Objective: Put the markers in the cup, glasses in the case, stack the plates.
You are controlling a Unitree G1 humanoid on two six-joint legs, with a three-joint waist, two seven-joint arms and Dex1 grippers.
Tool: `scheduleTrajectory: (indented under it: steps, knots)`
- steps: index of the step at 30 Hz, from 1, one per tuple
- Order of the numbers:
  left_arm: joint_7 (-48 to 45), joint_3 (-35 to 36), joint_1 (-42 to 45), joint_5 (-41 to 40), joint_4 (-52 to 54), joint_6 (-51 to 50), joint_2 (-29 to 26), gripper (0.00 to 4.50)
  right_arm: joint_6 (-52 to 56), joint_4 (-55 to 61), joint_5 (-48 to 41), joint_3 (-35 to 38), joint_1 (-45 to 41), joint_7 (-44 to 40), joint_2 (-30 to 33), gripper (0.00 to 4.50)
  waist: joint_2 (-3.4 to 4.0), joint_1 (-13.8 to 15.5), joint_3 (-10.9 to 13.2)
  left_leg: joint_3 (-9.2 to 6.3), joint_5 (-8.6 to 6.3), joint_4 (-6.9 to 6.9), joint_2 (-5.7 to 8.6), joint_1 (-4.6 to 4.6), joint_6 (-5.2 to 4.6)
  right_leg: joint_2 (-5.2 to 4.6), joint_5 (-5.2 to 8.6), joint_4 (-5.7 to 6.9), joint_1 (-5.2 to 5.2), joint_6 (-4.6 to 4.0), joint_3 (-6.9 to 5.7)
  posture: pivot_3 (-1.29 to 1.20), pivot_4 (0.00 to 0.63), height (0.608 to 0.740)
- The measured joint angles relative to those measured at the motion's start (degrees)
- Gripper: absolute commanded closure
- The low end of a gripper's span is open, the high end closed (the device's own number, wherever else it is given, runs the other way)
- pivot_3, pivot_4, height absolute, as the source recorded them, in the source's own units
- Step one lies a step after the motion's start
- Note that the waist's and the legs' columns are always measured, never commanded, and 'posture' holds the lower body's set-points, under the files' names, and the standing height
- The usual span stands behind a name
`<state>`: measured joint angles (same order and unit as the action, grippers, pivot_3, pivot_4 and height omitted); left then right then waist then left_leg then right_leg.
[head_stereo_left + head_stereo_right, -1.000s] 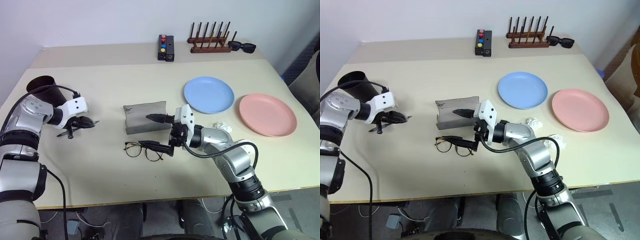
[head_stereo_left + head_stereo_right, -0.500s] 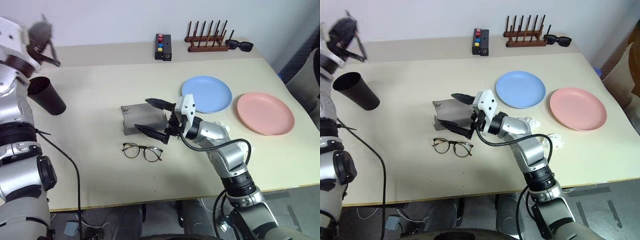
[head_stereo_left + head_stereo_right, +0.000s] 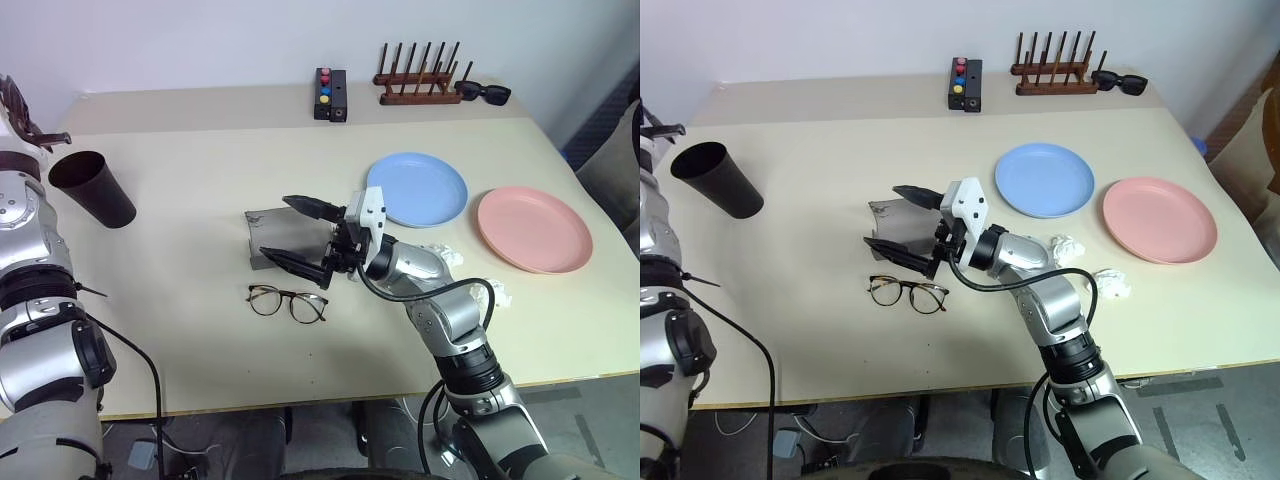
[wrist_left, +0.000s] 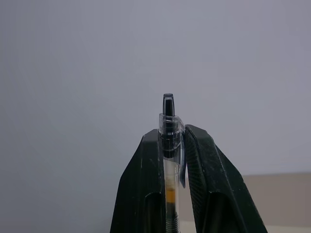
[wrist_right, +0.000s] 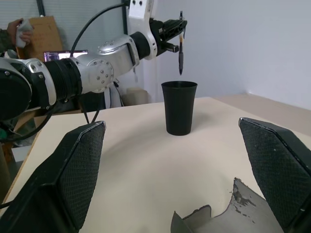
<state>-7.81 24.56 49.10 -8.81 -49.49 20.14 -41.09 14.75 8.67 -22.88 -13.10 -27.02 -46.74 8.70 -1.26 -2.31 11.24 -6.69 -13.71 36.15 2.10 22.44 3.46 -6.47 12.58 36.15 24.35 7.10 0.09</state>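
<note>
A beige table (image 3: 820, 330) carried the scene. The right gripper (image 3: 902, 222), its two black fingers spread wide, hovered over the open grey case (image 3: 902, 222) near the table's middle. The glasses (image 3: 906, 292) lay just beside the case, toward the front edge. The dark cup (image 3: 716, 180) stood near the left edge. A light blue plate (image 3: 1045, 180) and a pink plate (image 3: 1159, 219) sat side by side, apart, toward the right edge. Black sunglasses (image 3: 1120, 82) rested beside a wooden rack (image 3: 1055, 70) near the far edge.

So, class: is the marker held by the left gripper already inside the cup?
No: the marker hangs upright above the cup, clamped in the left gripper.
</note>
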Motion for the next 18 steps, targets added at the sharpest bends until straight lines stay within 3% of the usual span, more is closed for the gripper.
scheduleTrajectory:
  steps: [9,18]
  knots:
    - [-0.1,-0.1,-0.1,-2.0,3.4,-3.4,0.3,4.45,0.0,0.0,0.0,0.0,0.0,0.3,0.0,0.00,0.00,-0.2,0.0,0.00,0.00,-0.01,0.00,0.00,0.00,0.00,0.00,0.00,0.00,0.00,0.00,0.00,0.150,0.734]
    - [-1.7,-1.2,-3.8,-4.4,15.9,-17.9,1.4,4.45,0.2,0.0,0.0,0.0,0.0,0.1,0.1,0.00,0.00,-0.2,0.0,0.00,0.00,-0.01,0.00,0.00,0.01,0.00,0.00,0.00,0.00,0.00,0.01,0.00,0.150,0.734]
